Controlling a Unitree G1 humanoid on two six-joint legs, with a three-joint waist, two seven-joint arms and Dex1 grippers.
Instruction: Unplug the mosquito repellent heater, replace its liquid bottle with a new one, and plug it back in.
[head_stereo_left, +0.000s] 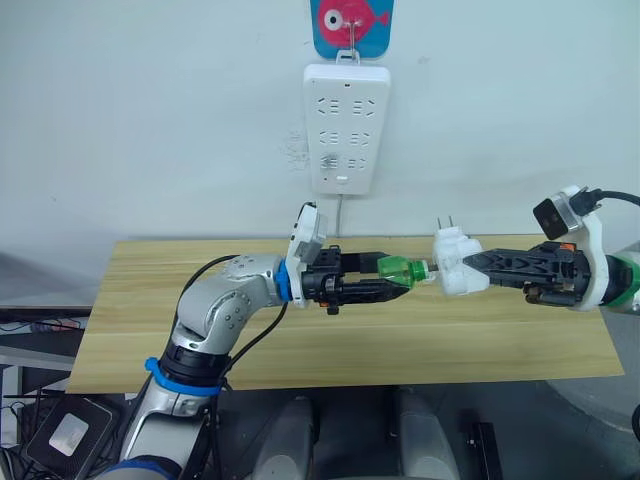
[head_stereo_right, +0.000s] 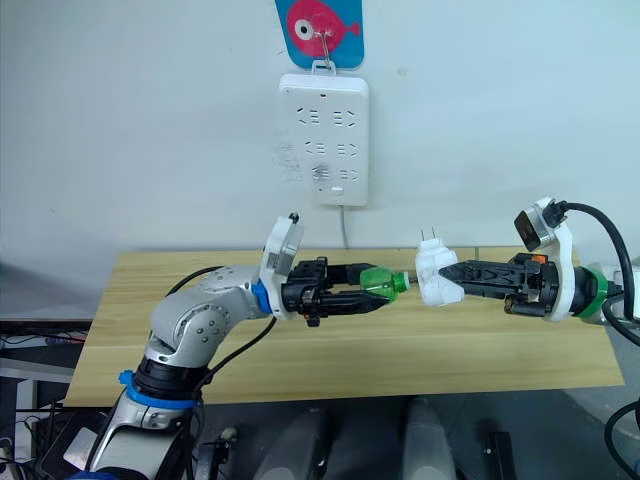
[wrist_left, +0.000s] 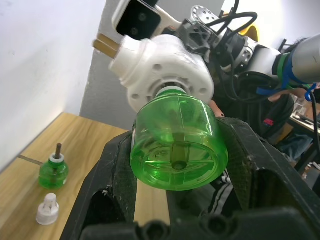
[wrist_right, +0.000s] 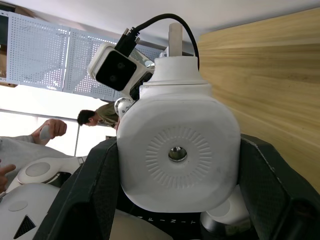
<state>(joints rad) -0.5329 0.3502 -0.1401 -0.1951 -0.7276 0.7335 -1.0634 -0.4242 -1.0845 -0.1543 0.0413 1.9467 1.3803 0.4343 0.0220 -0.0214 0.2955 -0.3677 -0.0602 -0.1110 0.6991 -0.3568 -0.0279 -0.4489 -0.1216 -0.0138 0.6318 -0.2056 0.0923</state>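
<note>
Heater (head_stereo_left: 458, 264) is off the power strip (head_stereo_left: 346, 128) and held in mid-air above the table (head_stereo_left: 520, 340), between the two arms, w/ its plug prongs pointing up. R gripper (head_stereo_left: 468, 266) is clamped on the heater body, one finger on each side; R wrist view shows the ribbed face w/ round centre hole squarely between the fingers. L gripper (head_stereo_left: 398, 280) is closed on a green bottle (head_stereo_left: 401, 270), held roughly level w/ its neck toward the heater. Bottle neck is just short of the heater's underside socket, only the wick tip reaching it; L wrist view shows the white collar in front of the socket ring, but it is not screwed in. Both arms are raised clear of the table, grippers facing each other approx. at table centre line. Strip hangs on the wall behind the table from a hook on a blue plaque w/ pink fish (head_stereo_left: 351, 22), cord running down behind the table edge; its sockets appear unoccupied. L wrist view also shows a second green bottle (wrist_left: 53, 171) standing upright on the table w/ wick exposed, and a white cap (wrist_left: 47, 209) just beside it, apart from it. R wrist view shows a person (wrist_right: 95, 118) in the background, well away from the work area.
</note>
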